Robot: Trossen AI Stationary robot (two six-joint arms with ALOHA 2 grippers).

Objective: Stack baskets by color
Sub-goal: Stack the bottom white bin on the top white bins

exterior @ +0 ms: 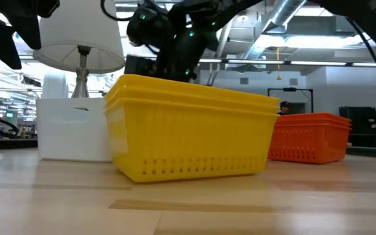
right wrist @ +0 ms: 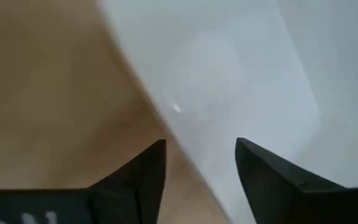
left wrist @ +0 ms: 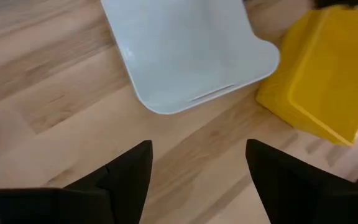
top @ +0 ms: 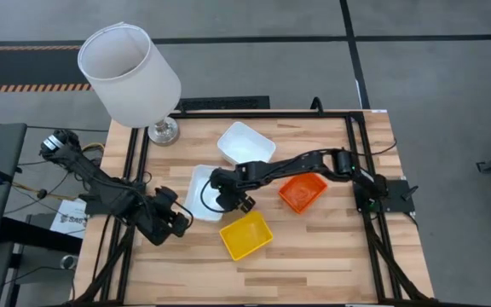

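A white basket (top: 201, 189) lies left of the table's middle, and a second white basket (top: 245, 142) lies behind it. The yellow baskets (top: 245, 234) sit nested near the front, their stacked rims visible in the low view (exterior: 188, 130). An orange basket (top: 303, 192) is at the right. My right gripper (top: 233, 198) hangs open over the nearer white basket's right edge (right wrist: 229, 81), with one finger above wood and the other above the basket. No touch shows. My left gripper (top: 177, 223) is open above bare wood, left of the yellow baskets (left wrist: 328, 68) and short of the white basket (left wrist: 191, 56).
A lamp with a large white shade (top: 130, 72) stands on its metal foot (top: 164, 132) at the table's far left corner. Black frame rails (top: 352, 162) run along the table's left, right and far sides. Bare wood lies at the front right.
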